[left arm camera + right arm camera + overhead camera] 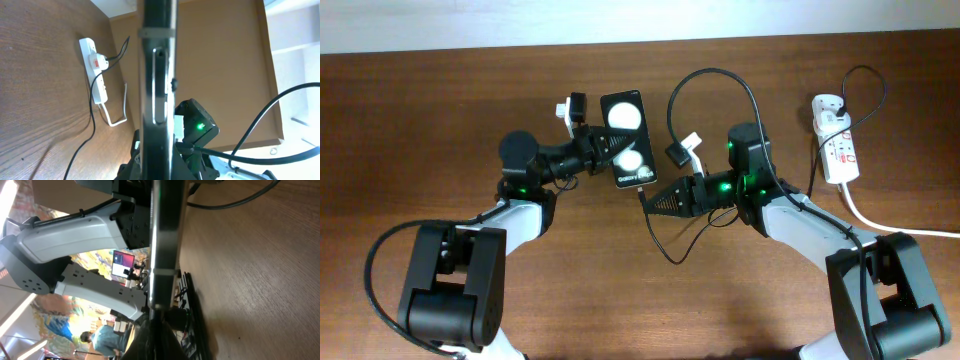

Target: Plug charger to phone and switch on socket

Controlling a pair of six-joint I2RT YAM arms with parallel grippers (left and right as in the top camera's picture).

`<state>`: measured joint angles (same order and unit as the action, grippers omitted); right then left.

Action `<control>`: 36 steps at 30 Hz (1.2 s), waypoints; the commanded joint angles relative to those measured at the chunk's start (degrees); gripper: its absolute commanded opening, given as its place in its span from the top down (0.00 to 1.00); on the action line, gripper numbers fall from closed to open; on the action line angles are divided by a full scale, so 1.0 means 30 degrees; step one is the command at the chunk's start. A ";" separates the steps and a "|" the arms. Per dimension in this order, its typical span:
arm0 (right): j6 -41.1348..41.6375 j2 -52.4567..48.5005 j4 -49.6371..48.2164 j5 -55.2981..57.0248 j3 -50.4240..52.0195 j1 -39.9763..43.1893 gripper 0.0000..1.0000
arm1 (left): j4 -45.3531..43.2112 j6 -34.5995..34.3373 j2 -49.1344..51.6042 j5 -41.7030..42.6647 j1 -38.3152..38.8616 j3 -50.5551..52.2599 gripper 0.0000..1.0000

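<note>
The phone (pixel 625 140) is a black slab with two white glare spots, held well above the table. My left gripper (pixel 603 152) is shut on its left long edge. In the left wrist view the phone (pixel 156 75) shows edge-on between the jaws (pixel 157 160). My right gripper (pixel 653 200) is shut on the charger plug tip (pixel 642 192), which touches the phone's near end; I cannot tell how deep it sits. The thin black charger cable (pixel 658 238) loops below it. The right wrist view shows the phone (pixel 165 230) edge-on above the jaws (pixel 157 330). The white socket (pixel 835 140) lies far right.
The socket's thick white cord (pixel 880 222) runs off to the right edge. The left wrist view shows the socket (pixel 95 65) with a plug in it and the thin cable (pixel 91 135) trailing over the wood. A black wrist cable (pixel 720 75) arcs above my right arm.
</note>
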<state>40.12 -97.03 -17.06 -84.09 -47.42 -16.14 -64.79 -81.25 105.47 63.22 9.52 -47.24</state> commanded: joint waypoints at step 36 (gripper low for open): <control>-0.2171 -0.0029 0.3286 0.4350 -0.0117 -0.0095 0.96 | 0.0525 0.2084 -0.0102 -0.1508 -0.2178 -0.0226 1.00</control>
<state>42.04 -96.92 -15.33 -82.39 -47.92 -16.23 -63.55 -78.22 105.47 60.27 6.83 -47.24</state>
